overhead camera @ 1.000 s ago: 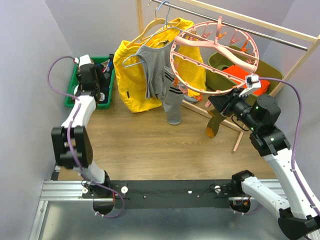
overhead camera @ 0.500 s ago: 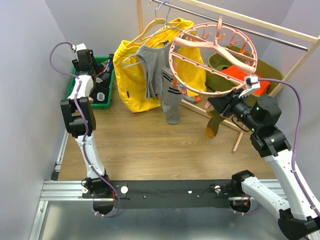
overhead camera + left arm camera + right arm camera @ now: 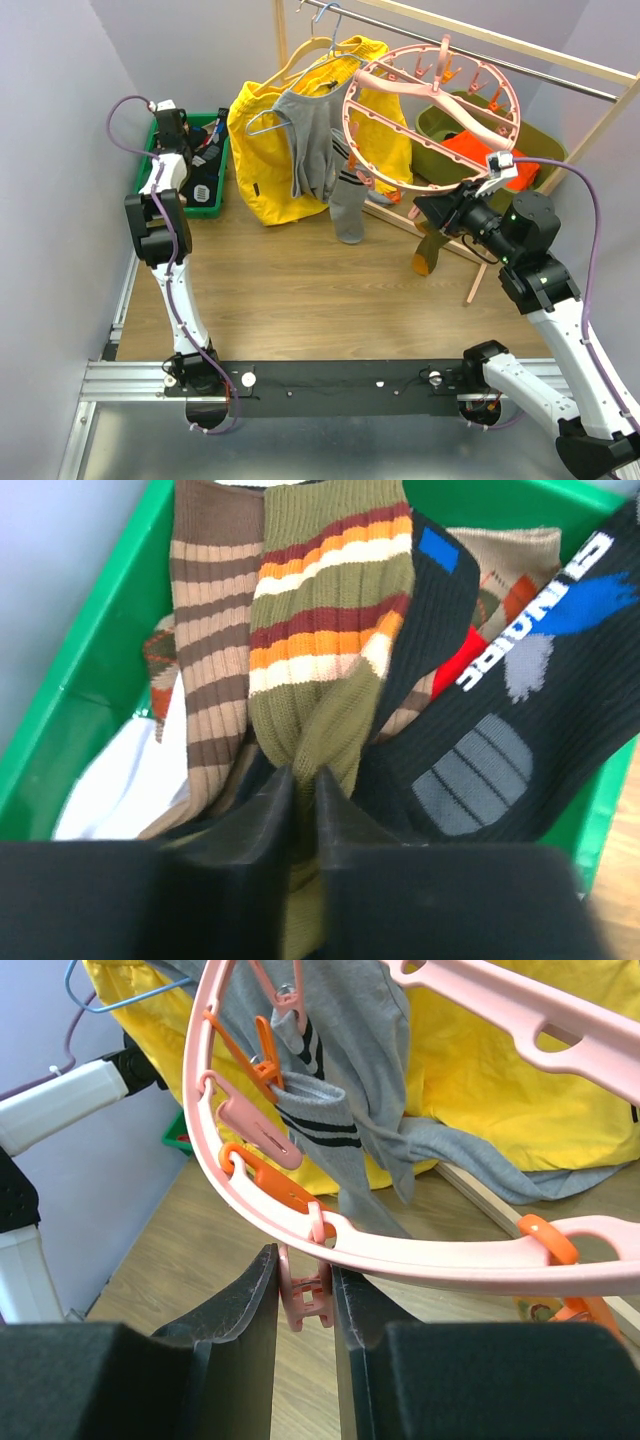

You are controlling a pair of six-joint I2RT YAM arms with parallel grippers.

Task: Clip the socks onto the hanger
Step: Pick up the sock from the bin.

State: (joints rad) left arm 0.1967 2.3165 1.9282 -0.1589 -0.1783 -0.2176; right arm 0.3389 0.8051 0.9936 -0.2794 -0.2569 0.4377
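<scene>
My left gripper (image 3: 303, 780) is down in the green bin (image 3: 90, 680) and shut on an olive sock (image 3: 330, 620) banded red, orange and cream, its fabric bunched between the jaws. A black sock with grey patches (image 3: 500, 750) lies right of it. The pink ring hanger (image 3: 346, 110) hangs tilted from the rail. My right gripper (image 3: 305, 1295) is shut on a pink clip (image 3: 305, 1300) under the hanger's rim (image 3: 400, 1255). A grey sock with black stripes (image 3: 320, 1110) hangs from a rim clip. An olive sock with an orange toe (image 3: 428, 250) dangles by my right gripper (image 3: 425, 208).
A brown-and-white striped sock (image 3: 205, 630) lies left in the bin. A yellow jacket (image 3: 260, 150) and grey shirt (image 3: 310, 140) hang on thin hangers from the wooden rack (image 3: 590, 135). An olive and orange bundle (image 3: 470, 150) sits behind the ring. Purple walls close both sides.
My left arm reached further over the green bin and its jaws closed on the olive sock. The hanger ring shifted slightly right; my right gripper kept its hold on the clip.
</scene>
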